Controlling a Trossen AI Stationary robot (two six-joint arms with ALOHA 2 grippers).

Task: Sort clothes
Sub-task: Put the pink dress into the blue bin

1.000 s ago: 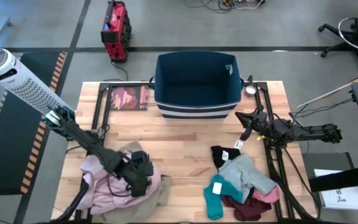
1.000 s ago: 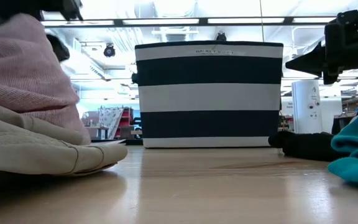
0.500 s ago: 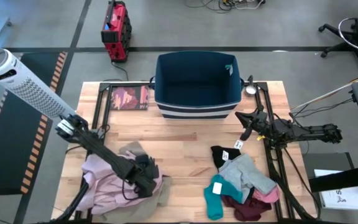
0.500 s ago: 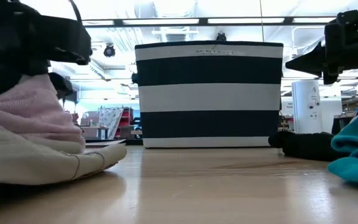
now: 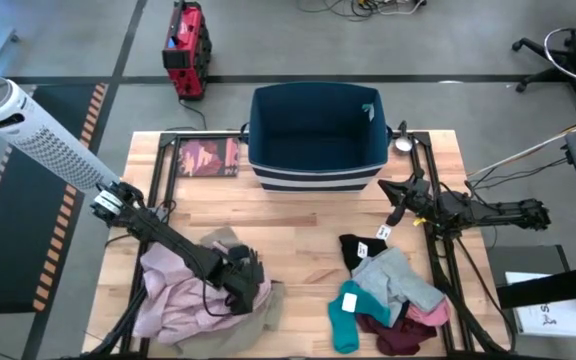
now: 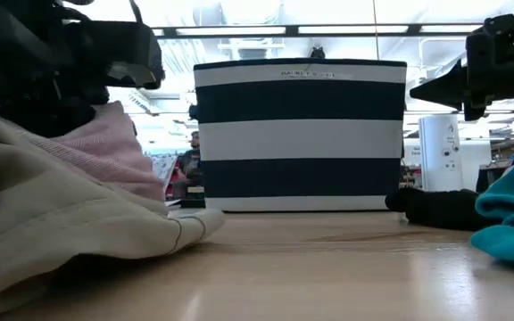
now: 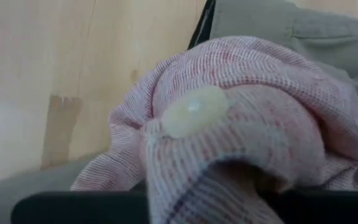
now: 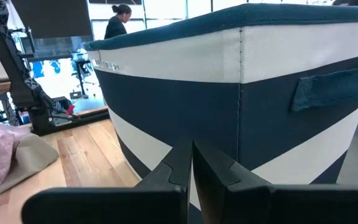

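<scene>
A large pale pink garment (image 5: pixel 173 290) lies heaped over a beige one (image 5: pixel 268 308) at the table's near left. My left gripper (image 5: pixel 248 290) is down on the heap's right side, shut on pink cloth. At the near right lies a pile of small clothes: black (image 5: pixel 360 250), grey (image 5: pixel 398 278), teal (image 5: pixel 346 315), maroon (image 5: pixel 393 337) and pink (image 5: pixel 430 314). My right gripper (image 5: pixel 396 205) hangs shut and empty above the table's right part, beyond that pile, pointing at the striped bin (image 8: pixel 241 81). My left gripper pinches a bunched fold of the pink garment (image 7: pixel 241 143) between its two fingers, right by a pale button (image 7: pixel 194 112). The fingers come slanting down from the table's left. The rest of the garment lies slack on the beige one and the table.
The dark blue bin (image 5: pixel 316 135) with white stripes stands at the far middle. A reddish booklet (image 5: pixel 208 157) lies to its left. Bare wood (image 5: pixel 303 235) lies between the two clothes piles. A white perforated column (image 5: pixel 38 135) stands off the table's left.
My left gripper has gone toward the table's right edge and slightly toward the near edge, onto the pink garment. The heap has shifted rightward with it: in the low view the beige cloth bulges higher and its edge has slid toward the bin.
</scene>
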